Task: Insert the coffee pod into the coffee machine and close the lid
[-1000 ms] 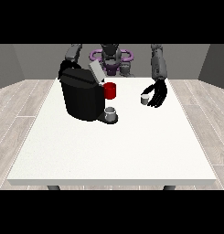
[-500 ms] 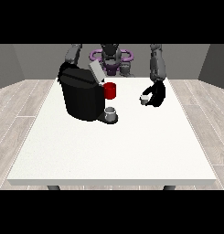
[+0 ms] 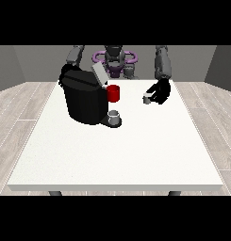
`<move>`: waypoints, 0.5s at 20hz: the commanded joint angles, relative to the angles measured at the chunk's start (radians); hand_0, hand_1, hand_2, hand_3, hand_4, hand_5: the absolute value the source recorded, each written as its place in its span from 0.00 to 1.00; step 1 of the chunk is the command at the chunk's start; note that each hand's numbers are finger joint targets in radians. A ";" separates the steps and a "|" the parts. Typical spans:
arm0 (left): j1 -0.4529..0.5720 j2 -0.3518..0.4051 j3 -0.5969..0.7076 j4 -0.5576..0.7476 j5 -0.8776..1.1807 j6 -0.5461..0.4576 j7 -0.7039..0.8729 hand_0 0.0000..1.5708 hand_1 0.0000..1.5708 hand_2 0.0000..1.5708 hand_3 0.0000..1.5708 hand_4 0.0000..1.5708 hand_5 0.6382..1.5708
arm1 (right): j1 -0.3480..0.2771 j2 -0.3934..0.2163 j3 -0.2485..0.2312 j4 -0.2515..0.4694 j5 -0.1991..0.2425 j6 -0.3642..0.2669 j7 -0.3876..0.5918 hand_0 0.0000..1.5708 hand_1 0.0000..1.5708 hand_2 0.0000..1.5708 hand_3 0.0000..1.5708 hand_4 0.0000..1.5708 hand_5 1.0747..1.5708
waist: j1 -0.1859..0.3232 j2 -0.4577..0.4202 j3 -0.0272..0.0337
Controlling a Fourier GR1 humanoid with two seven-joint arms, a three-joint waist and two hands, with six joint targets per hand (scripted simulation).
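The black coffee machine (image 3: 84, 101) stands on the table's left half with its grey lid (image 3: 98, 74) tilted up and open. A small grey coffee pod (image 3: 146, 99) sits right of the machine, at the fingertips of the hand at the view's right (image 3: 160, 91), whose fingers and thumb curl round it. The hand at the view's left (image 3: 64, 74) is mostly hidden behind the machine's far top corner.
A red pod holder is fixed to the machine's right side. A grey cup (image 3: 115, 116) rests on the machine's drip tray. The white table (image 3: 117, 155) stretches wide towards the camera.
The hand at the view's right has moved left and closed in on the pod, which has shifted slightly left with it. The machine and the other arm have stayed put.
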 commanded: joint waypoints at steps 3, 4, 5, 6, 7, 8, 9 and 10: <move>-0.077 -0.015 -0.008 -0.039 0.005 -0.097 0.028 0.84 0.84 0.88 0.86 0.37 1.00 | 0.026 0.026 0.023 0.043 0.003 0.004 -0.021 0.00 0.00 0.00 0.00 0.32 1.00 | -0.003 -0.059 0.0004; -0.062 -0.021 -0.011 -0.063 0.002 -0.102 0.025 0.82 0.82 0.87 0.85 0.35 1.00 | 0.005 -0.010 -0.028 0.079 -0.018 0.012 -0.037 0.00 0.00 0.00 0.00 0.28 1.00 | 0.027 -0.065 0.0004; -0.105 -0.025 -0.012 -0.066 0.001 -0.107 0.037 0.79 0.79 0.84 0.84 0.34 1.00 | -0.008 0.006 -0.006 0.066 -0.008 0.004 -0.024 0.00 0.00 0.00 0.00 0.26 1.00 | 0.007 -0.061 0.0004; -0.099 -0.046 -0.020 -0.076 -0.006 -0.093 0.037 0.80 0.80 0.84 0.83 0.34 1.00 | 0.008 -0.023 -0.020 0.082 -0.019 0.042 -0.057 0.00 0.00 0.00 0.00 0.29 1.00 | 0.000 -0.057 0.0005; -0.110 -0.033 -0.040 -0.105 -0.008 -0.167 0.060 0.80 0.80 0.85 0.82 0.35 1.00 | 0.048 -0.006 -0.023 0.142 -0.011 0.032 -0.105 0.00 0.00 0.00 0.00 0.30 1.00 | 0.040 -0.097 0.0009; -0.172 -0.012 -0.004 -0.073 0.010 -0.170 0.075 0.79 0.79 0.84 0.82 0.36 1.00 | -0.002 -0.016 0.005 0.076 -0.007 0.042 -0.017 0.00 0.00 0.00 0.00 0.31 1.00 | -0.026 -0.068 0.0004; -0.157 0.001 -0.010 -0.097 0.007 -0.186 0.045 0.80 0.80 0.85 0.82 0.36 1.00 | 0.033 0.027 0.010 0.109 -0.011 0.018 -0.093 0.00 0.00 0.00 0.00 0.32 1.00 | 0.009 -0.073 0.0005; -0.178 0.009 -0.014 -0.100 0.005 -0.214 0.048 0.80 0.80 0.85 0.82 0.35 1.00 | -0.002 -0.003 -0.006 0.095 -0.022 0.036 -0.026 0.00 0.00 0.00 0.00 0.31 1.00 | 0.002 -0.089 0.0004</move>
